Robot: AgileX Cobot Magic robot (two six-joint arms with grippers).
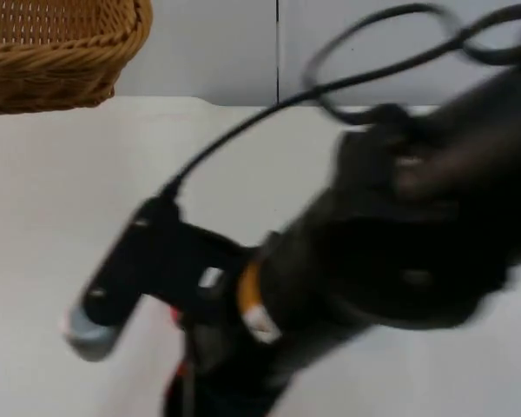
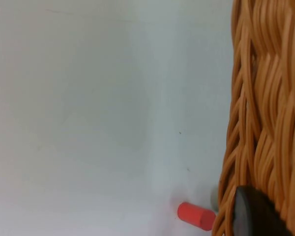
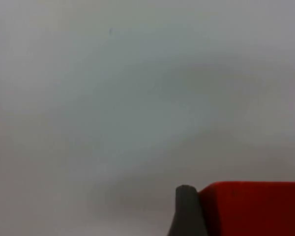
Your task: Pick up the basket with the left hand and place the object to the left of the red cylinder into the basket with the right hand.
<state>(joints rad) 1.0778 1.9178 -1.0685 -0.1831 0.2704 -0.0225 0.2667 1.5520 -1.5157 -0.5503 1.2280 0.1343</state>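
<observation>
Up top, the wicker basket (image 1: 56, 52) hangs lifted at the far left while the right arm (image 1: 373, 252) sweeps low over the white table (image 1: 52, 226). Left wrist view: left gripper (image 2: 250, 216) pinching the basket wall, red cylinder (image 2: 195, 215) on the table below. Right wrist view: right gripper's fingertip (image 3: 187, 211) touches a red object (image 3: 253, 209); can't tell if it's clamped.

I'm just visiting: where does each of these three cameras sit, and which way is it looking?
Top view: fixed above, looking down and forward at the white table top; the right arm reaches across it, and the woven wicker basket hangs at upper left.
Left wrist view: rides the left arm, looking along its claw past the basket's wall to a small red cylinder.
Right wrist view: rides the right arm, looking along the right claw at a red block.
Shared: the basket shows in the top and left wrist views.
</observation>
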